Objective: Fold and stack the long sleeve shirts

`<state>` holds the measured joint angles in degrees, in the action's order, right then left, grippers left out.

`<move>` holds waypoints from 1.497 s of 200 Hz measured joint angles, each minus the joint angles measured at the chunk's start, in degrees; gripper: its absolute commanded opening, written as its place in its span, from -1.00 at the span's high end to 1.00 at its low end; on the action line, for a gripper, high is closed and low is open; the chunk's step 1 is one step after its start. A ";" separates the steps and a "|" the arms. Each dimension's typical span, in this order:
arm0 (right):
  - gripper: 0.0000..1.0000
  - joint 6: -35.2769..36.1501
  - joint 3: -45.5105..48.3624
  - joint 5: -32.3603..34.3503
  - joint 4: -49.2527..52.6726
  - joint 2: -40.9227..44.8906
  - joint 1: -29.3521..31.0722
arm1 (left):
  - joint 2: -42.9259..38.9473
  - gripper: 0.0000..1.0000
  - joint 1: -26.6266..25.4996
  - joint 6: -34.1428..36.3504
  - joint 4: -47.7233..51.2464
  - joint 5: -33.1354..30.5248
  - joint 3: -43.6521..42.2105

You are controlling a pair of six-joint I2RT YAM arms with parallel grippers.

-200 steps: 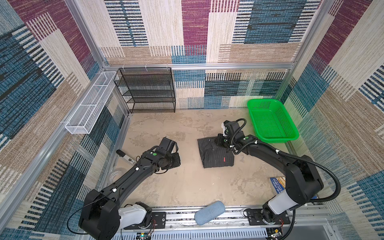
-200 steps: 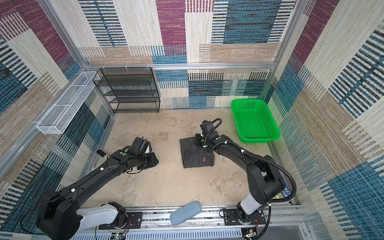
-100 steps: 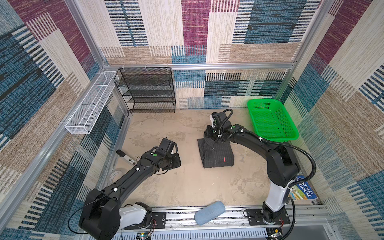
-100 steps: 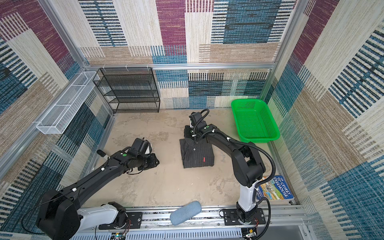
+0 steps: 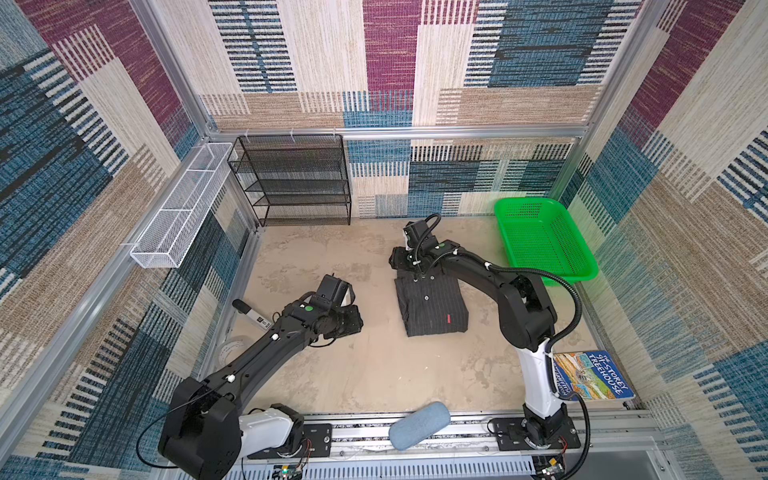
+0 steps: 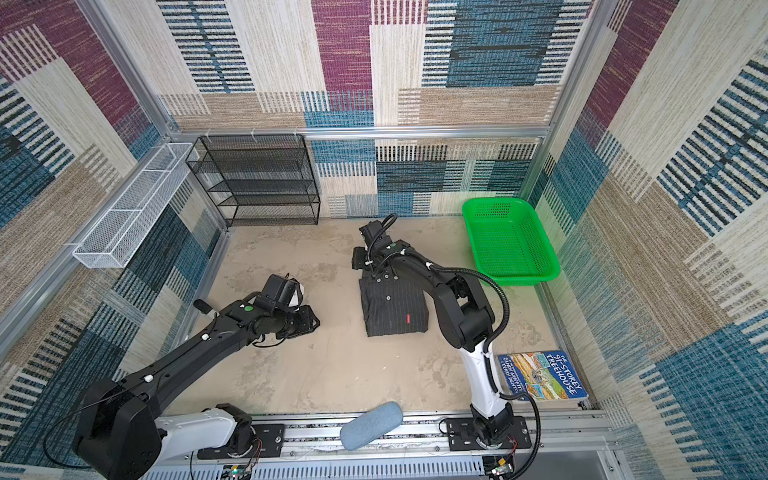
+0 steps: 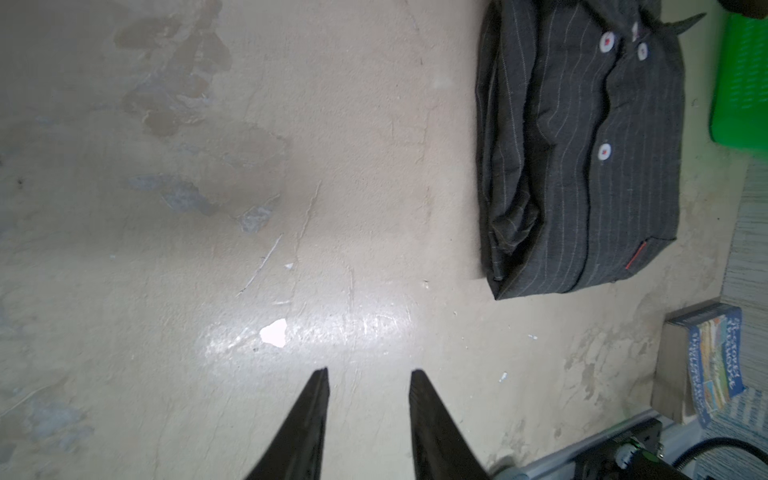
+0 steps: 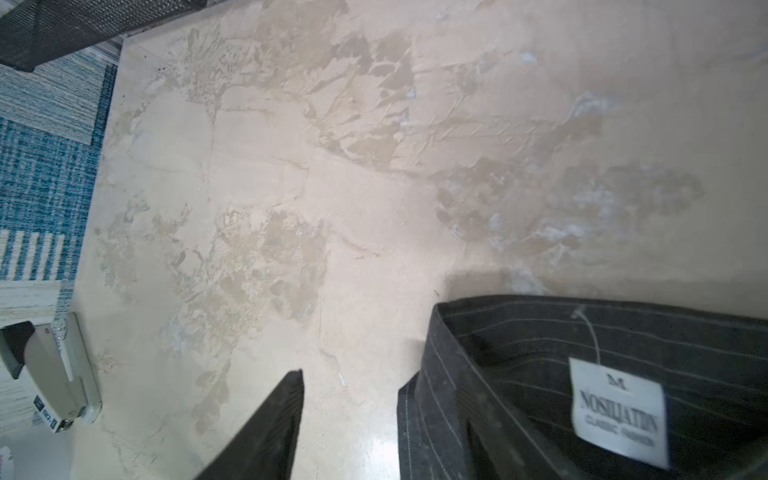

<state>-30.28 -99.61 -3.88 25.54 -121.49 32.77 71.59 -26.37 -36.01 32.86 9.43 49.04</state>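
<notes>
Over to the collar goes the right gripper [image 5: 398, 264], swung across from the shirt's basket side, and its jaws have sprung apart: it has let go. From the right wrist view one finger [image 8: 270, 415] stands over bare desk [image 5: 374, 374], clear of the cloth, while its partner is in front of the collar [image 8: 457, 332].

The long sleeve shirt [image 5: 432, 309] lies folded into a tidy rectangle just right of the desk's middle. Its collar points toward the back edge, the buttons [image 7: 604, 151] face up, and a red tag [image 5: 449, 319] sits near its front edge. The green basket [image 5: 552, 280] sits along the right edge toward the back corner, near the shirt but apart from it.

No change on the other side. The left gripper [image 7: 370, 372] hovers over the desk's left half, well apart from the shirt, fingers spread and grasping nothing.
</notes>
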 measured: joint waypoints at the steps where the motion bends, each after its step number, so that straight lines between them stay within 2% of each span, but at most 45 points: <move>1: -0.32 0.07 0.02 0.04 0.04 0.17 0.00 | 0.00 0.23 0.00 0.00 -0.02 0.04 0.07; 22: -0.34 1.09 2.56 2.51 0.83 5.66 0.04 | 1.36 0.19 -0.37 -0.04 -0.70 1.90 1.46; 34: -0.28 1.77 6.05 3.96 0.85 10.88 0.04 | 2.82 0.18 -1.42 -0.07 -1.55 2.95 2.60; 78: 0.19 2.91 25.73 7.02 -0.37 29.49 -0.48 | 12.61 0.21 -9.22 -1.36 -6.97 4.46 10.75; 121: 0.25 3.13 43.23 6.99 -1.75 39.23 -4.70 | 21.62 0.29 -11.37 -4.57 -14.53 4.22 16.11; 160: 0.30 4.22 47.52 5.09 -7.02 38.58 -5.53 | 30.42 0.36 -13.07 -7.06 -21.70 4.20 20.17; 205: 0.40 4.11 51.69 2.49 -13.22 32.17 -6.78 | 35.82 0.46 -13.05 -8.81 -25.70 1.51 18.78; 259: 0.37 2.80 52.54 1.66 -16.31 27.82 -6.56 | 34.34 0.50 -12.11 -10.62 -26.43 -4.48 11.21; 299: 0.29 1.57 52.70 2.40 -12.46 32.22 -3.41 | 29.97 0.46 -10.36 -11.56 -23.69 -6.25 8.94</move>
<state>-28.71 -46.92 -1.48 13.08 -89.27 29.36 101.56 -36.73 -47.57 9.17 3.18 57.98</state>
